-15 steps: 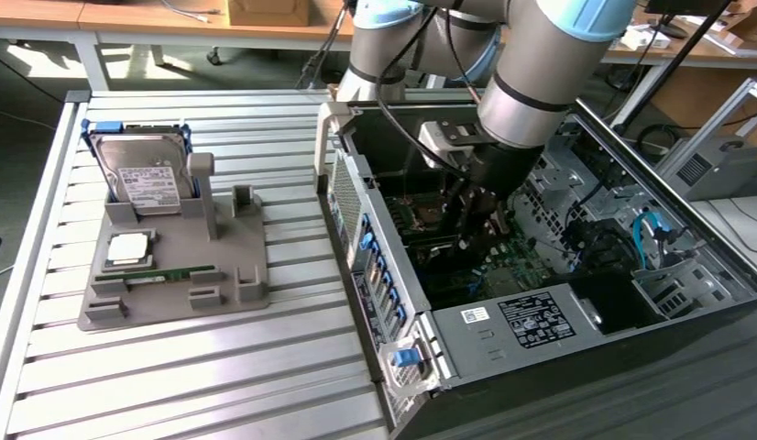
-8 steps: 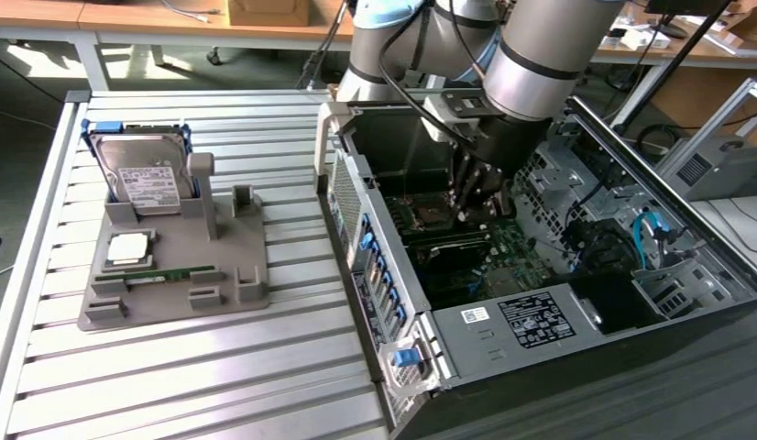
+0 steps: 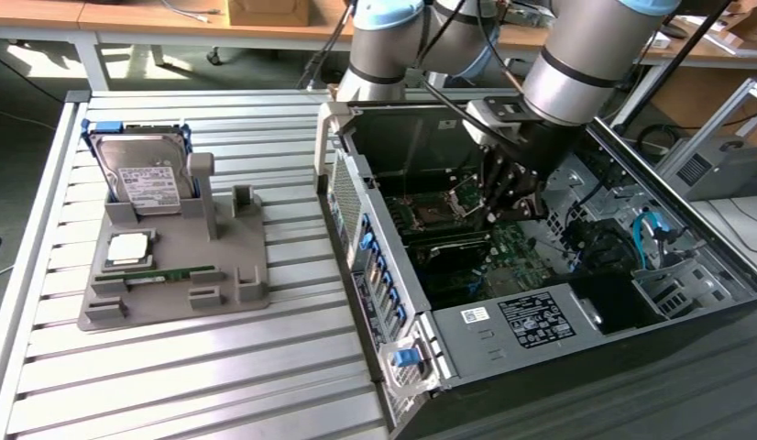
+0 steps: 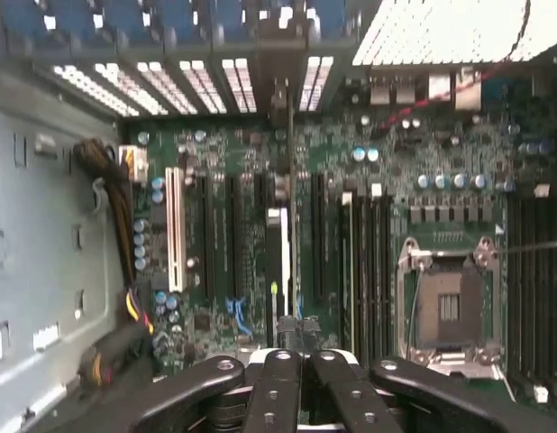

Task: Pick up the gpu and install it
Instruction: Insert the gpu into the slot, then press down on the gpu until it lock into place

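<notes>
The gpu point(image 4: 280, 257) stands edge-on in a slot of the motherboard point(image 4: 215, 153), its bracket end toward the case's rear slot covers point(image 4: 287, 86). My gripper point(image 4: 301, 356) is right over the card's upper edge with its fingers shut against each other. I cannot tell whether they touch the card. In the exterior view the gripper point(image 3: 510, 213) reaches down deep inside the open computer case point(image 3: 354, 183), above the motherboard.
The empty CPU socket point(image 4: 445, 302) and a bundle of cables point(image 4: 112, 194) flank the slots. On the slatted table a grey holder point(image 3: 238, 284) carries a hard drive point(image 3: 144, 179), a CPU point(image 3: 128, 246) and a memory stick point(image 3: 159, 273). Case walls close in around the arm.
</notes>
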Robot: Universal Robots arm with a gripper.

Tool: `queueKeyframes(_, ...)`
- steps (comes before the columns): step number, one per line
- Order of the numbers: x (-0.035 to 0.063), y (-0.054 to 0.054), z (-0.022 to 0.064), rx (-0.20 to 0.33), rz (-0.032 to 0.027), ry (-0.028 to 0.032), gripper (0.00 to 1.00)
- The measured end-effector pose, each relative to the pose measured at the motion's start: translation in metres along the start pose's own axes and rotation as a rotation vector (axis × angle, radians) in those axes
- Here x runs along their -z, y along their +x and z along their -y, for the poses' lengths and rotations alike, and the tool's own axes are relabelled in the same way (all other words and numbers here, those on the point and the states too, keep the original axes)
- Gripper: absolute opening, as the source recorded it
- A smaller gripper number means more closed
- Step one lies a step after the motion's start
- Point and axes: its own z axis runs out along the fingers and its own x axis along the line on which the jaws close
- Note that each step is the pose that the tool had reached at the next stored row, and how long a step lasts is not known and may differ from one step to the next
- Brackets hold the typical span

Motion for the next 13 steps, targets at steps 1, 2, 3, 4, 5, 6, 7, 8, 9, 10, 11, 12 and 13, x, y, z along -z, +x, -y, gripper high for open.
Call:
queueKeyframes(1, -0.0005, -0.0001, 0.0061, 0.001, -0.0003, -0.0022, 0.11)
queueKeyframes(2, -0.0005, -0.0002, 0.0105, 0.001, -0.0009, -0.0036, 0.11)
queueKeyframes(3, -0.0004, -0.0003, 0.0122, 0.002, -0.0016, -0.0040, 0.11)
queueKeyframes(4, -0.0004, -0.0003, 0.0127, 0.002, -0.0016, -0.0041, 0.11)
queueKeyframes(5, -0.0005, -0.0003, 0.0127, 0.002, -0.0016, -0.0042, 0.11)
queueKeyframes(6, -0.0005, -0.0003, 0.0126, 0.002, -0.0015, -0.0041, 0.11)
queueKeyframes(7, -0.0005, -0.0003, 0.0127, 0.002, -0.0015, -0.0041, 0.11)
queueKeyframes(8, -0.0005, -0.0003, 0.0126, 0.002, -0.0015, -0.0042, 0.11)
queueKeyframes(9, -0.0005, -0.0003, 0.0126, 0.002, -0.0014, -0.0042, 0.11)
queueKeyframes(10, -0.0005, -0.0003, 0.0127, 0.002, -0.0015, -0.0042, 0.11)
queueKeyframes(11, -0.0005, -0.0003, 0.0127, 0.002, -0.0014, -0.0042, 0.11)
queueKeyframes(12, -0.0005, -0.0003, 0.0127, 0.002, -0.0014, -0.0042, 0.11)
queueKeyframes(13, -0.0005, -0.0003, 0.0127, 0.002, -0.0014, -0.0041, 0.11)
